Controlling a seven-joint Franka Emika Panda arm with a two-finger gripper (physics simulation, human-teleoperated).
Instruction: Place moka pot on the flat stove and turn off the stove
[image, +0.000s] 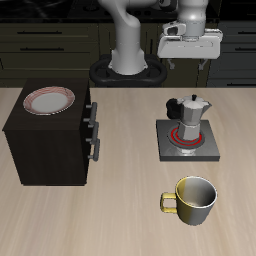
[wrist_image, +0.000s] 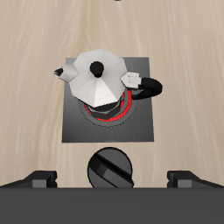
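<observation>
While the hand hangs high above the tabletop, fingers spread wide and holding nothing, the moka pot already sits on the flat stove's red-ringed burner. What looks left is turning the black knob off.

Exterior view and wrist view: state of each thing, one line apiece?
Small silver faceted moka pot: upright on the burner, lid shut.
Flat dark-grey square stove: burner rings glow red; knob position unclear.
Gripper: raised above the stove, open, holding nothing.
Yellow and greyish-white mug: upright, looks empty.
Dark-brown wooden cabinet: drawers shut.
Red-rimmed plate: on the cabinet.
</observation>
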